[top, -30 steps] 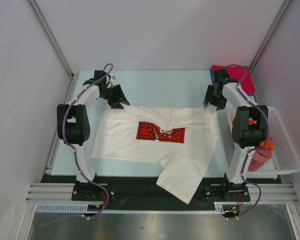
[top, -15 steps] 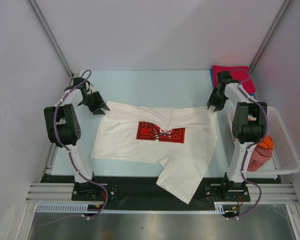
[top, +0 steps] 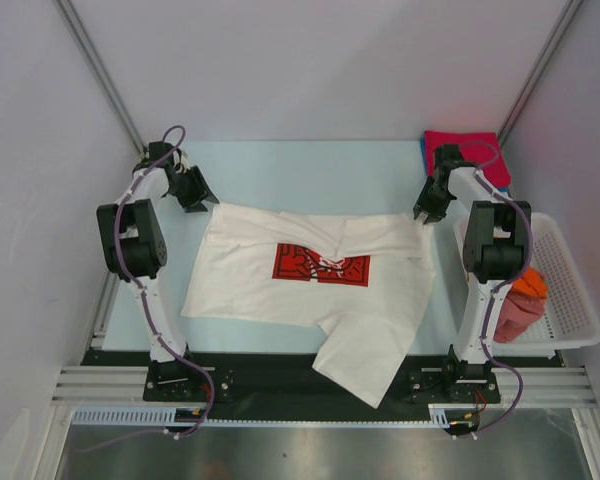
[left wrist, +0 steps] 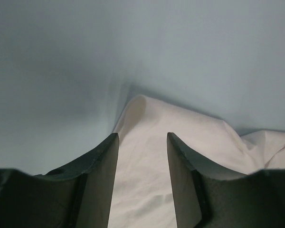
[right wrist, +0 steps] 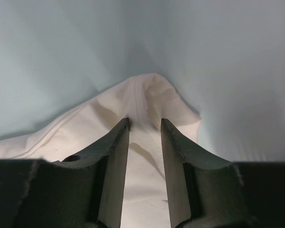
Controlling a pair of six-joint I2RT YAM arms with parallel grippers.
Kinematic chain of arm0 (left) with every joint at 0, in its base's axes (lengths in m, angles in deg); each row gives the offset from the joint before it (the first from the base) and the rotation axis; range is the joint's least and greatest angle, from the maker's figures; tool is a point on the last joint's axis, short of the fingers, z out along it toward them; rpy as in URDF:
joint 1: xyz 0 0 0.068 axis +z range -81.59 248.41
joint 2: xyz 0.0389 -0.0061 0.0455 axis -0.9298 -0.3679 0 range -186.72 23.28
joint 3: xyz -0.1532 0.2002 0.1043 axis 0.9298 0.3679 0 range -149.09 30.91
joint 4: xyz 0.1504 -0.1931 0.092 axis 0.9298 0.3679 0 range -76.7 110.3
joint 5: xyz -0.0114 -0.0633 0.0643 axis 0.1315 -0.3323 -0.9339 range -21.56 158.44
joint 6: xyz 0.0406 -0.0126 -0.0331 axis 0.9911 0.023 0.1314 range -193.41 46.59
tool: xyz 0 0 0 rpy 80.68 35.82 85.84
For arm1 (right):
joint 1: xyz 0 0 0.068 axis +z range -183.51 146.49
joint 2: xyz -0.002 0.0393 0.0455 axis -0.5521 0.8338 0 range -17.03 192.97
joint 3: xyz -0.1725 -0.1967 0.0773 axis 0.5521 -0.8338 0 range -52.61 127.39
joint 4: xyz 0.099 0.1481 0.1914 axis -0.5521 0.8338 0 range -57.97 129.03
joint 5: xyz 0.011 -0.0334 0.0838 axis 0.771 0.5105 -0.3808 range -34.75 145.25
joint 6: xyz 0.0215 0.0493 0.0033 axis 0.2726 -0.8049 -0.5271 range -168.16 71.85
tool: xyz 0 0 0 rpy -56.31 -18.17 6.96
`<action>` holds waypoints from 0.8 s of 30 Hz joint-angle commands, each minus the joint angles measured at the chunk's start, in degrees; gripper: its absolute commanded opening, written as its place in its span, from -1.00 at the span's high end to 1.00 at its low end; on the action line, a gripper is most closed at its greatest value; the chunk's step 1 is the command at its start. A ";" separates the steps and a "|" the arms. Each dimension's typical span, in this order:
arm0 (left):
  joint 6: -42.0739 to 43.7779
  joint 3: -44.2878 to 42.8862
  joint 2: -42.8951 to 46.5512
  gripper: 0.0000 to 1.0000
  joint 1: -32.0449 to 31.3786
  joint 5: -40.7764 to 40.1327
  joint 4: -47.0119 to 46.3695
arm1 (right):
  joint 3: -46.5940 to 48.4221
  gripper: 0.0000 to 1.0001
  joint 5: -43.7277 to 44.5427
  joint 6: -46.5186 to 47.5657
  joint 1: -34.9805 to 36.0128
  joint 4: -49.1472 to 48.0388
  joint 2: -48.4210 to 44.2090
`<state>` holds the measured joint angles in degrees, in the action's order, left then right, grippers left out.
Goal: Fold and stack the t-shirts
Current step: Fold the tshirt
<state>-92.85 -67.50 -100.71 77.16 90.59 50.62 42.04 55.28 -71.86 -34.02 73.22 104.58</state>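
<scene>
A white t-shirt with a red rectangular logo lies spread on the pale blue table, one part hanging over the near edge. My left gripper is at its far left corner. In the left wrist view the gripper is open with white cloth lying under the gap. My right gripper is at the far right corner. In the right wrist view it is open, narrower, over a raised fold of cloth.
A folded red tee lies on a blue one at the back right corner. A white lattice basket at the right edge holds an orange tee and a pinkish-red tee. Grey walls enclose the table.
My left gripper has drawn back from the shirt's far edge to its far left corner. The right gripper lowered slightly toward the cloth. The shirt's far edge lies flatter.
</scene>
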 commanded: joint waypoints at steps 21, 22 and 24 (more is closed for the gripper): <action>-4.11 -6.00 -6.97 0.41 -1.46 6.41 -7.35 | 1.76 0.07 -4.08 -0.64 -0.72 -3.13 1.01; -4.03 -5.74 -6.97 0.44 -1.55 6.41 -7.44 | 1.76 0.07 -4.08 -0.73 -0.72 -3.13 1.01; -4.29 -5.48 -7.06 0.62 -1.46 6.50 -7.35 | 1.85 0.13 -3.73 -0.82 -0.72 -3.31 1.27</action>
<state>-96.39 -71.98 -107.94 76.14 95.20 44.61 42.04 51.72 -72.12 -34.59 71.10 105.34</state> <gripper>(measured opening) 0.230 0.450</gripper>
